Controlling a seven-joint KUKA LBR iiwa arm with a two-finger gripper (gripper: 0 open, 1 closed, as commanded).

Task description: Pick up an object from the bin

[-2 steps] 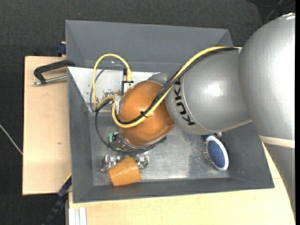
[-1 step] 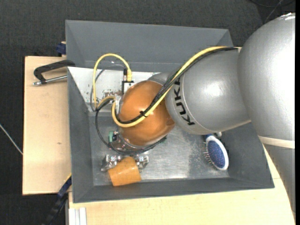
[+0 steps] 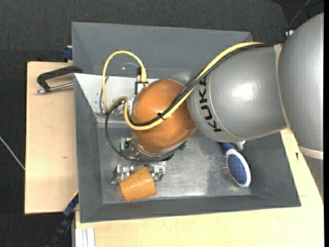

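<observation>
Nearest the lens: grey KUKA arm (image 3: 247, 96), entering from 3 o'clock and covering much of the bin's (image 3: 169, 40) upper-right floor. Whatever lies under it cannot be seen.

Orange dome cover (image 3: 159, 115) on the wrist sits over bin centre. Yellow cable (image 3: 121, 55) loops from it toward 11 o'clock and also runs back along the arm. The cover hides the gripper body and the floor beneath it.

Gripper (image 3: 138, 173) pokes out at the cover's 6 o'clock edge. Only the lower metal parts of the fingers (image 3: 119, 175) show. Claw spread: the two fingers stand apart, one on each side of the upper end of an orange cup-shaped object (image 3: 138, 186).

Orange cup-shaped object: lying on its side at about 7 o'clock in the bin, near the front wall. Its top edge is between the fingers. Contact with either finger cannot be made out.

Blue-and-white brush (image 3: 237, 168): 4 o'clock, flat on the floor, well apart from the gripper. The arm covers the end of its handle.

White sheet (image 3: 88, 89): 10 o'clock, against the left wall, its right part hidden behind the cover and cable.
</observation>
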